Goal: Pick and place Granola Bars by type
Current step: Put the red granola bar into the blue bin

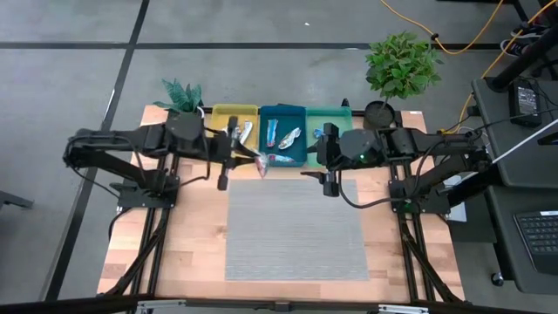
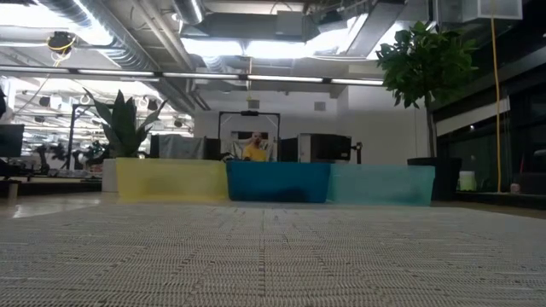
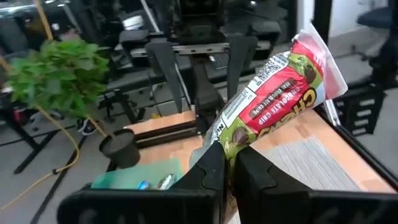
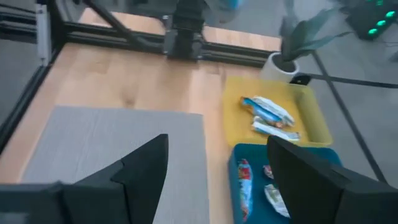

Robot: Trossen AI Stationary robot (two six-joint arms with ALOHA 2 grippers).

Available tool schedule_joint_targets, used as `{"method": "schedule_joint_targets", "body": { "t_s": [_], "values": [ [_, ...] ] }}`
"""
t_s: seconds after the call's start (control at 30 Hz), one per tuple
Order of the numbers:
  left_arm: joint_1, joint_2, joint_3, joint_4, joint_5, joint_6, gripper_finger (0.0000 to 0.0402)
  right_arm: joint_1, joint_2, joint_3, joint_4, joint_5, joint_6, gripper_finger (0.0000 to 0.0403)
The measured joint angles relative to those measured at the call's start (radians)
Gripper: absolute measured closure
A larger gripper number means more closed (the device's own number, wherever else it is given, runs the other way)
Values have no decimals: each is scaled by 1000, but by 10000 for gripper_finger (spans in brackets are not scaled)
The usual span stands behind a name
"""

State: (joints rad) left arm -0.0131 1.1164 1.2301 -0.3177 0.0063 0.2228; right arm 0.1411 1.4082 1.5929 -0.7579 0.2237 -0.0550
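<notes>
My left gripper [image 1: 248,160] points toward the table's right in front of the yellow tray [image 1: 220,114] and is shut on a red-and-green granola bar [image 1: 261,166] [image 3: 273,87]. My right gripper [image 1: 316,159] [image 4: 214,180] faces it, open and holding nothing, near the front of the blue tray [image 1: 301,112] and teal tray [image 1: 336,116]. Three silver-and-blue bars [image 4: 268,115] lie flat in the yellow tray. Several bars [image 1: 282,136] [image 4: 244,186] lie in the blue tray. A small blue piece [image 3: 143,185] shows in the teal tray. Neither gripper appears in the low view. My left gripper pinches the red-and-green bar by one end [image 3: 231,142] between its two fingers [image 3: 208,171]. The fingers come in roughly level from the table's left. The bar is lifted clear and sticks out beyond the fingertips, slanting up, with its crimped free end [image 3: 317,53] farthest out.
A grey ribbed mat [image 1: 295,228] covers the middle of the wooden table [image 1: 183,244], with bare room on it. The three trays stand in a row along the far edge [image 2: 277,182]. Potted plants stand at the far left [image 1: 181,94] and far right [image 1: 399,65].
</notes>
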Motion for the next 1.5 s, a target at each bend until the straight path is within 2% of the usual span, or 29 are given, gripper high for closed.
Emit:
{"method": "schedule_joint_targets", "body": {
  "t_s": [0.23,0.33,0.47,0.7,0.93,1.23,1.5],
  "values": [
    [27,-15,0,11,-110,-44,396,0,0,0,34,21,-7,131],
    [95,16,19,11,-97,-43,396,0,0,0,37,21,-8,131],
    [210,99,104,-42,-6,-38,394,-6,0,0,37,21,-10,131],
    [385,272,236,-78,31,-28,395,-31,0,0,35,21,-28,131],
    [529,474,307,-75,151,-53,393,-115,0,0,33,21,-65,131],
    [618,722,309,-50,171,-80,392,-267,-32,1,23,-60,-239,131],
    [655,878,309,-11,178,-161,395,-389,-66,2,15,-146,-323,131]
  ]
}}
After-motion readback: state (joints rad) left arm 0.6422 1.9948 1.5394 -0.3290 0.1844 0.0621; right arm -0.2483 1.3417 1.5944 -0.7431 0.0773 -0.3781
